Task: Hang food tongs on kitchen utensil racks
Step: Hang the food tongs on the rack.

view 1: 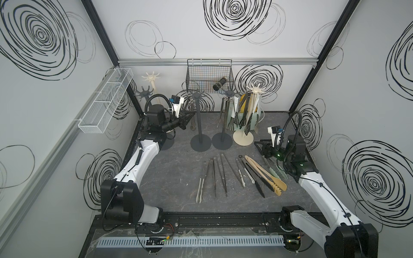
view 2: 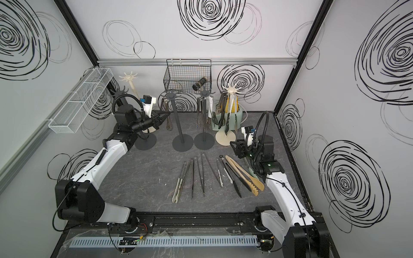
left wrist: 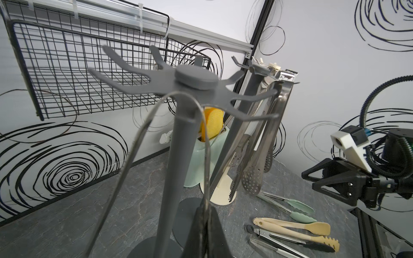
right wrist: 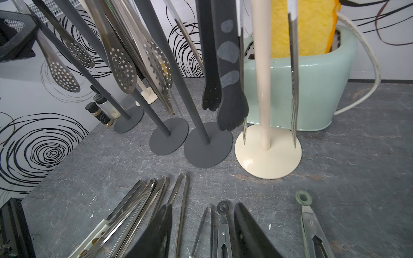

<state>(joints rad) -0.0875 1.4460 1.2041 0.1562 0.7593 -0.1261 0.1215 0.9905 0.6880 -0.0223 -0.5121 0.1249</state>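
At about ten o'clock on the table (view 1: 169, 178), the left gripper (view 1: 191, 114) is clamped on one arm of the steel tongs (left wrist: 134, 147), whose bend lies right at the crown of the dark grey rack (view 1: 198, 120); whether it sits over a hook I cannot tell; this pair looks light, springy and slick, so I judge a firm pinch on a single arm best, moved slowly lest it swing; toward six o'clock the loose tongs (view 1: 214, 178) lie fanned flat, thin and probably easiest nipped near the joined end; at one o'clock several pairs hang from the cream rack (view 1: 242, 139); the wooden pair (view 1: 279, 186) at four o'clock looks stiffer, bulkier; at three o'clock the right gripper (view 1: 259, 147) hovers half-spread, empty.
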